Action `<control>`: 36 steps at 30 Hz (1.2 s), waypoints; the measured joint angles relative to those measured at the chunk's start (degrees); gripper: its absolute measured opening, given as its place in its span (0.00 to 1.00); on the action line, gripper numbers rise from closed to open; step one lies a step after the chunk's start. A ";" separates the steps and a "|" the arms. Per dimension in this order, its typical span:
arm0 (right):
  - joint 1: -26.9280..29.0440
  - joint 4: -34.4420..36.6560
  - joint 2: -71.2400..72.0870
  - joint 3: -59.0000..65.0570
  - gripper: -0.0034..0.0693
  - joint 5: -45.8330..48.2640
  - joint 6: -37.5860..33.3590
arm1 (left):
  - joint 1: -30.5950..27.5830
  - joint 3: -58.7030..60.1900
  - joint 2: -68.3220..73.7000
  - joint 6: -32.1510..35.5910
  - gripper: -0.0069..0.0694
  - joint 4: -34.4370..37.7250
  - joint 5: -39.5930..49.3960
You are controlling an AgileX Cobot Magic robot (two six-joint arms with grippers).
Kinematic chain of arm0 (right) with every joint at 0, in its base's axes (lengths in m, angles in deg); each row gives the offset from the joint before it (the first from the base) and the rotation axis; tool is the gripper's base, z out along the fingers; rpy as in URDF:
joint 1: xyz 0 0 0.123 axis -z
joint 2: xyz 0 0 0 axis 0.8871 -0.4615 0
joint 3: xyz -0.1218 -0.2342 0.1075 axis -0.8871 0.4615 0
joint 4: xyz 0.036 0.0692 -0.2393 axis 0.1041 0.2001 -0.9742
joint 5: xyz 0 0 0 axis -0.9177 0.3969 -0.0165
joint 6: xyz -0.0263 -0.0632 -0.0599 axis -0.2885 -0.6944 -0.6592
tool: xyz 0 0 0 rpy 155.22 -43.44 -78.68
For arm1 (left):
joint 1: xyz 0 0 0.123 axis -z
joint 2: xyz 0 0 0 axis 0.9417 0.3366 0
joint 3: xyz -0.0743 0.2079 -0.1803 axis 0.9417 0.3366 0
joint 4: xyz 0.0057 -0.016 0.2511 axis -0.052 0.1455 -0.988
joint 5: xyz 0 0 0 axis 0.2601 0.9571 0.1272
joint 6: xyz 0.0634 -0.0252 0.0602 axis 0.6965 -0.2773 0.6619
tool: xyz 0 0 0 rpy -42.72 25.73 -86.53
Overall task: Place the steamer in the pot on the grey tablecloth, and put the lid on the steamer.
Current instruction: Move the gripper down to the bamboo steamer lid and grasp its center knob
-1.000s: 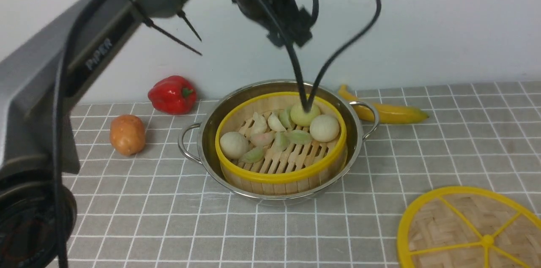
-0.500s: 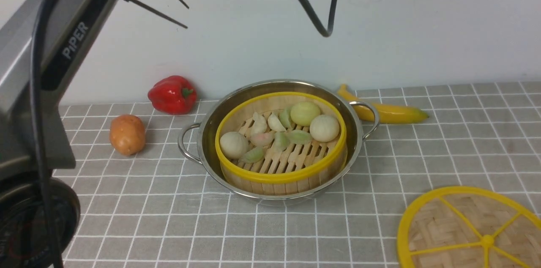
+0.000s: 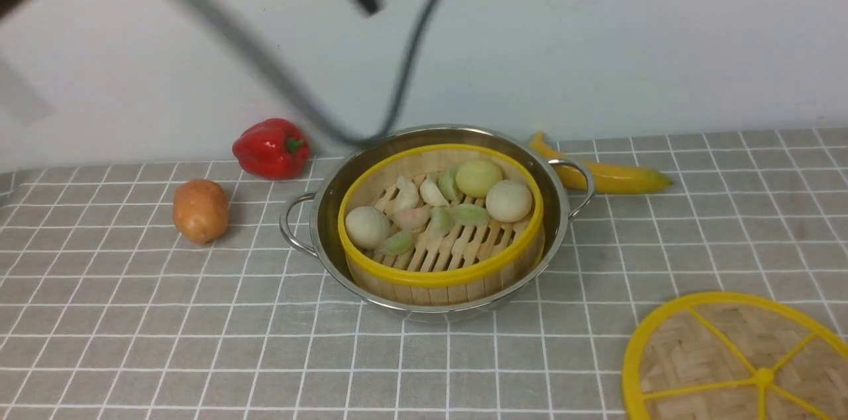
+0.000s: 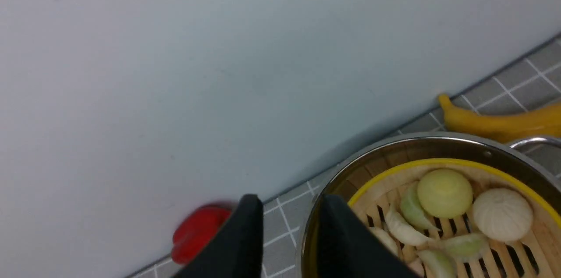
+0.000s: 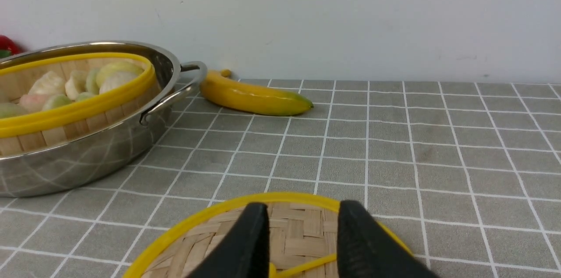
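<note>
The steamer, a yellow-rimmed bamboo basket with toy buns and dumplings, sits inside the shiny steel pot on the grey tablecloth. The lid, a woven disc with yellow spokes, lies flat on the cloth at the front right. My left gripper hangs high above the pot's far left rim. Its fingers stand a narrow gap apart and hold nothing. In the front view it is only a dark blur at the top. My right gripper is open well above the table, short of the lid, empty.
A red pepper and a potato lie left of the pot. A banana lies against the back wall behind the pot's right handle. A blurred cable of the left arm swings above the pot's far left.
My left arm has lifted from over the steamer and swung up and to the left, its jaws drawing closer together. Pot, steamer and lid have not moved.
</note>
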 joint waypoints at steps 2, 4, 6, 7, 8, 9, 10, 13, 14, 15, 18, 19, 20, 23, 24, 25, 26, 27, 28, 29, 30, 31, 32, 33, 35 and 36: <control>0.00 0.00 0.00 0.00 0.38 0.00 0.00 | -2.85 9.24 -7.01 -2.52 0.32 -0.06 -5.35; 0.00 0.00 0.00 0.00 0.38 0.00 0.00 | -7.41 21.39 -15.48 -6.07 0.32 -0.07 -11.26; 0.00 0.00 0.00 0.00 0.38 0.00 0.00 | -12.51 29.78 -20.88 -8.56 0.32 0.11 -14.48; 0.00 0.00 0.00 0.00 0.38 0.00 0.00 | -14.91 34.81 -24.17 -9.62 0.32 0.16 -16.00; 0.00 0.00 0.00 0.00 0.38 0.00 0.00 | -18.00 39.67 -27.45 -10.90 0.33 0.16 -17.19; 0.00 0.00 0.00 0.00 0.38 0.00 0.00 | -19.85 41.55 -28.76 -11.51 0.33 0.16 -17.89; 0.00 0.00 0.00 0.00 0.38 0.00 0.00 | -24.62 48.84 -33.96 -12.87 0.33 0.16 -19.10; 0.00 0.00 0.00 0.00 0.38 0.00 0.00 | -32.18 61.09 -43.64 -13.81 0.34 0.11 -20.78; 0.00 0.00 0.00 0.00 0.38 0.00 0.00 | -33.95 64.59 -46.89 -13.87 0.34 0.12 -21.02; 0.00 0.00 0.00 0.00 0.38 0.00 0.00 | -34.25 65.90 -48.23 -13.93 0.34 0.12 -21.14; 0.00 0.00 0.00 0.00 0.38 0.00 0.00 | -37.11 73.97 -57.93 -13.99 0.35 0.16 -21.49; 0.00 0.00 0.00 0.00 0.38 0.00 0.00 | -37.37 76.09 -60.79 -14.04 0.35 0.17 -21.54; 0.00 0.00 0.00 0.00 0.38 0.00 0.00 | -37.47 77.22 -62.43 -14.04 0.35 0.17 -21.55; 0.00 0.00 0.00 0.00 0.38 0.00 0.00 | -37.54 81.53 -69.24 -14.21 0.36 0.49 -21.77; 0.00 0.00 0.00 0.00 0.38 0.00 0.00 | -37.54 83.00 -72.05 -14.21 0.37 0.96 -21.83; 0.00 0.00 0.00 0.00 0.38 0.00 0.00 | -37.54 83.87 -73.64 -14.25 0.37 1.38 -21.88; 0.00 0.00 0.00 0.00 0.38 0.00 0.00 | -37.54 84.03 -73.64 -14.25 0.37 1.38 -21.88; 0.00 0.00 0.00 0.00 0.38 0.00 0.00 | -37.54 85.34 -76.08 -14.25 0.37 2.14 -21.98; 0.00 0.00 0.00 0.00 0.38 0.00 0.00 | -37.54 85.97 -77.20 -14.25 0.37 2.57 -21.99; 0.00 0.00 0.00 0.00 0.38 0.00 0.00 | -37.54 86.56 -78.21 -14.25 0.37 2.88 -21.99; 0.00 0.00 0.00 0.00 0.38 0.00 0.00 | -37.54 86.68 -78.41 -14.25 0.38 3.00 -22.06; 0.00 0.00 0.00 0.00 0.38 0.00 0.00 | -37.54 87.16 -79.16 -14.25 0.38 3.18 -22.05; 0.00 0.00 0.00 0.00 0.38 0.00 0.00 | -37.54 88.08 -80.50 -14.25 0.38 3.82 -22.19; 0.00 0.00 0.00 0.00 0.38 0.00 0.00 | -37.54 88.65 -81.71 -14.32 0.38 4.47 -22.13; 0.00 0.00 0.00 0.00 0.38 0.00 0.00 | -37.54 88.93 -83.15 -14.38 0.38 5.70 -22.19; 0.00 0.00 0.00 0.00 0.38 0.00 0.00 | -37.54 88.93 -83.30 -14.38 0.38 6.03 -22.29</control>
